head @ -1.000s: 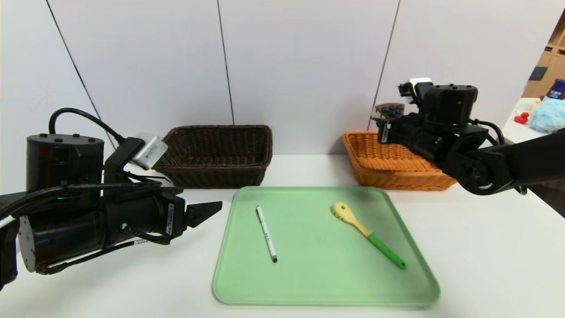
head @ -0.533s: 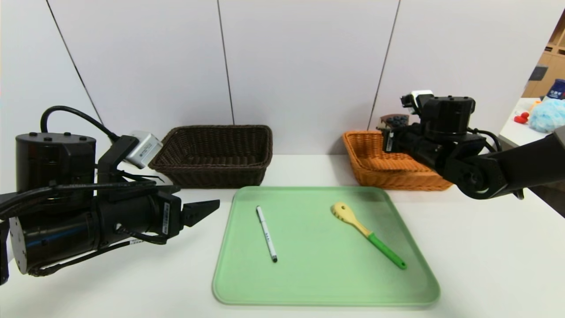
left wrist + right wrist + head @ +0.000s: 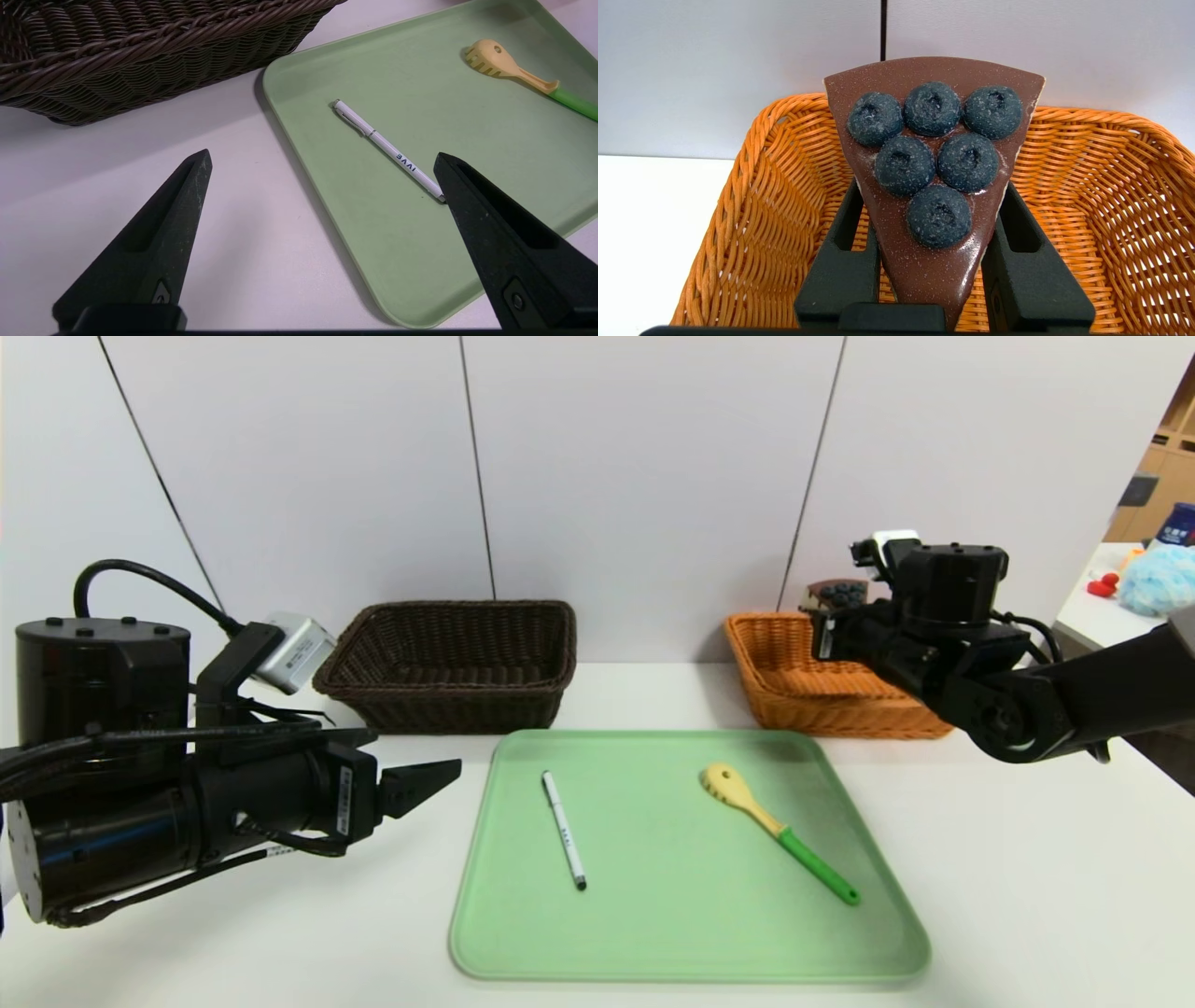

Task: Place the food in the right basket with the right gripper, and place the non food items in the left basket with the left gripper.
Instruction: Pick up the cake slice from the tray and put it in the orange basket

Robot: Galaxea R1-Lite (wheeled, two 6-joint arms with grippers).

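Right gripper [image 3: 820, 612], upper right of the head view, is clamped on the cake wedge [image 3: 934, 177], held above the orange basket [image 3: 803, 686], w/ its berries facing up. Left gripper [image 3: 425, 786], at lower left, hangs over the table w/ fingers spread wide, holding nothing. Pen [image 3: 564, 829] and slotted spoon [image 3: 775, 831] lie apart on the green tray [image 3: 691, 933], centre frame. Dark basket [image 3: 457, 663] sits upper left of the tray.

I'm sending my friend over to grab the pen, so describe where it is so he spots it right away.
Find the green tray in the middle of the white table. Two things lie on it; the pen is the one nearer the dark brown basket. It is slim, white and black-tipped, unlike the yellow, green-handled spoon.
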